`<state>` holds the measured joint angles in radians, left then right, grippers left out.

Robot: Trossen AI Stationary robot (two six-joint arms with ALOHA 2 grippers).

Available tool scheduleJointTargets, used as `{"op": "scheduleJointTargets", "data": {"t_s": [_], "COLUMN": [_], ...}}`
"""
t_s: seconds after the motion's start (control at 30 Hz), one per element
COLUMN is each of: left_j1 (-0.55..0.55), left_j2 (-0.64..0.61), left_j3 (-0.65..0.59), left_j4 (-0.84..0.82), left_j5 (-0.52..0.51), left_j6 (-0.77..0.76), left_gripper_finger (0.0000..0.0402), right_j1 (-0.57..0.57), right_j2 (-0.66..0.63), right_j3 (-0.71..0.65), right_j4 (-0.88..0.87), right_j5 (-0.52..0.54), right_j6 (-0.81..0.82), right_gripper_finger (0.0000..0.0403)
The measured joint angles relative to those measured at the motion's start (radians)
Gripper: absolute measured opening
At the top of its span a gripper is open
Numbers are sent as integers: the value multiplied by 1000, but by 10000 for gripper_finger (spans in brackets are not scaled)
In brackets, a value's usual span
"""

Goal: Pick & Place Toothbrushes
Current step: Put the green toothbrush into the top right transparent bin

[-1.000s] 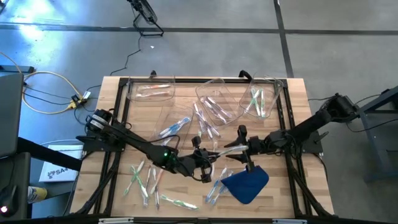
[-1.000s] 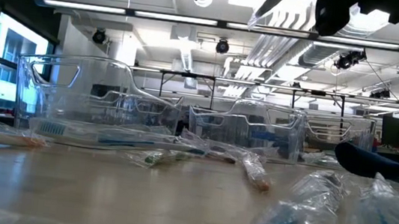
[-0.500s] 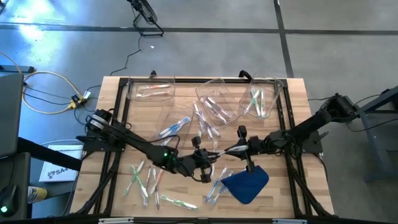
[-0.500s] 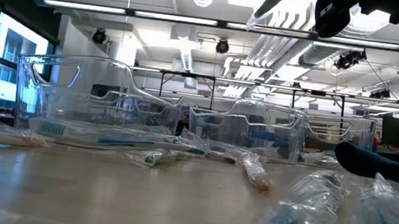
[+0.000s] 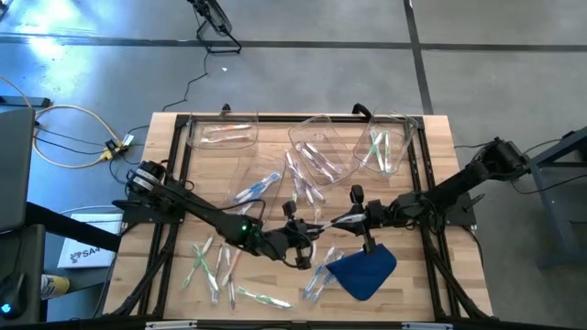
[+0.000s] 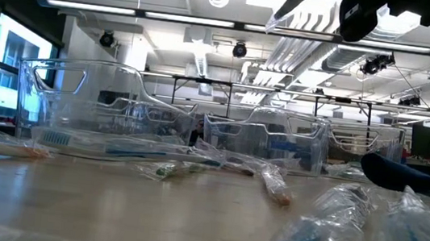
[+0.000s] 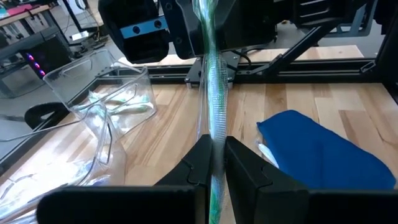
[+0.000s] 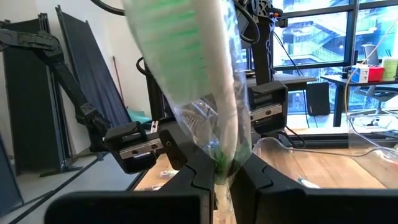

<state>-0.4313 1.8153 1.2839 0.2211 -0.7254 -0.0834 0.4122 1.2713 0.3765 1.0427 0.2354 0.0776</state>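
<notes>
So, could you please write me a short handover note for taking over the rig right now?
Left gripper: shut on one wrapped green toothbrush, held above mid-table.
Right gripper: shut on the same toothbrush's other end, so it is mid-handover.
Done: some toothbrushes already lie in the clear bins at the far edge.
Left: many loose toothbrushes lie on the table, some beside the blue cloth.
Next, probably: the left gripper releases.

wrapped green toothbrush midair, level

cloth: blue | table: light wood | held toothbrush: clear, green
</notes>
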Motion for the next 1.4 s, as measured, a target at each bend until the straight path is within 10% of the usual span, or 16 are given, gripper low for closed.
{"op": "scheduleJointTargets", "data": {"t_s": [0.57,1.0,1.4], "left_j1": [0,0,-3], "left_j2": [0,0,-93], "left_j3": [0,0,-1], "left_j4": [-8,17,-64], "left_j5": [1,16,18], "left_j6": [49,185,189], "left_gripper_finger": [30,191,209], "right_j1": [0,0,0], "right_j2": [0,0,-30], "right_j3": [0,0,-1], "right_j4": [-5,-16,-125], "right_j5": [1,1,70], "right_j6": [0,3,5], "right_gripper_finger": [17,17,17]}}
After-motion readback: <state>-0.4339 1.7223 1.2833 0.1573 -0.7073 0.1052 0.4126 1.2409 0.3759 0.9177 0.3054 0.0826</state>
